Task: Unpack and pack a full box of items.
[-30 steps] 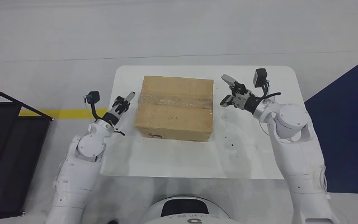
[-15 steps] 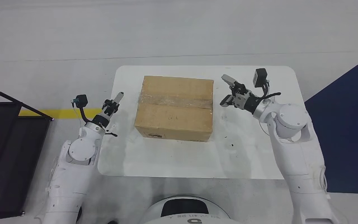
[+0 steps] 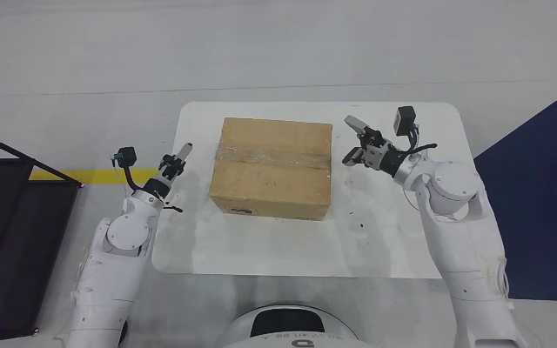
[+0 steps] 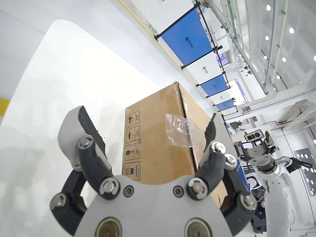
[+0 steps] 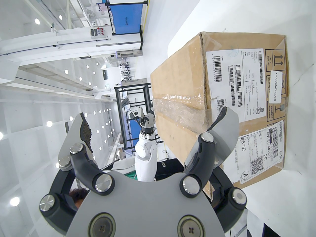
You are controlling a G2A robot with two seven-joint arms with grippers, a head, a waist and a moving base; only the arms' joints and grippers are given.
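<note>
L gripper: we see it (image 3: 182,155) backed off from the box (image 3: 274,165) vs 1 s ago. It was just beside the box's left side; now there's a wider gap, and it sits over the left edge of the table (image 3: 261,248).
L arm: forearm + elbow swung outward, further off the table's side.
Timing: we place the whole shift betw. 1 s and 0.5 s ago.

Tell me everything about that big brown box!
The box is plain brown cardboard, closed, with clear tape along its top seam. It sits flat on the white table. One end carries white barcode labels, the other printed handling symbols. The left gripper and right gripper sit open beside its ends, not touching it.
</note>
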